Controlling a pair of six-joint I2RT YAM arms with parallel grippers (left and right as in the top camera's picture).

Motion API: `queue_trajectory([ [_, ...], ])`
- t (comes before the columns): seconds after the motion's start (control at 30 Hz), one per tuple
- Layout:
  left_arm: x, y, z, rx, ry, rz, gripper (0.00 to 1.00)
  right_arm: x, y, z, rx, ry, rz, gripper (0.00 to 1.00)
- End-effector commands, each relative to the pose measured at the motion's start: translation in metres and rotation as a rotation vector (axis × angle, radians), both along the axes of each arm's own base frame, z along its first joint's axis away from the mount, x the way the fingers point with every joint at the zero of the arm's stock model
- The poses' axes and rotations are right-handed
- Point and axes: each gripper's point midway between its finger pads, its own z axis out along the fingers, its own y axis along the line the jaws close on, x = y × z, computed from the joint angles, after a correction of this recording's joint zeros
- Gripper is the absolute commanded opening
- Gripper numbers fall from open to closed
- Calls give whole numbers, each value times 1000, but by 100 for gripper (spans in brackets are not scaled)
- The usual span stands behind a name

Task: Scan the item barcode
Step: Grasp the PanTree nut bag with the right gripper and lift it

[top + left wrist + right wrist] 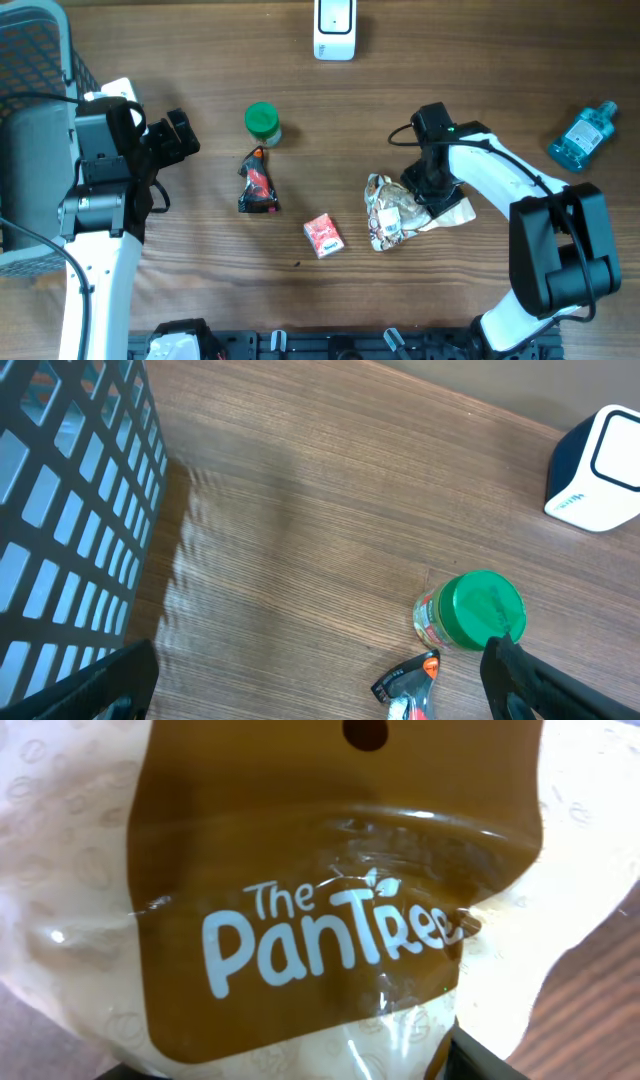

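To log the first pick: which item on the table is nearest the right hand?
The brown-and-cream PanTree bag: the right hand sits over it, while the green-lidded jar, dark pouch, red box and blue bottle lie apart.

Tips of right pincer point(425, 196) hidden by snack bag point(390, 215); basket point(35, 45) cropped at edge.

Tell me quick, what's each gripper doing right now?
Left gripper: open, holding nothing.
Right gripper: down on the snack bag; whether it grips cannot be told.
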Motion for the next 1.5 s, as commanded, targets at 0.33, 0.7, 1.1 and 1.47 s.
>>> queue_trajectory([
  [0.33, 2, -3, 2, -12, -8, -4, 100, 2, 5, 108, 92, -266, -23, 56],
  [0.7, 2, -3, 2, -12, -8, -4, 100, -26, -13, 159, 61, -351, -88, 80],
  [1.1, 2, -3, 2, -12, -7, -4, 100, -16, -13, 36, -21, -120, -281, 100],
  [1.47, 2, -3, 2, -12, -7, -4, 100, -13, -27, 4, -133, -84, -382, 100],
])
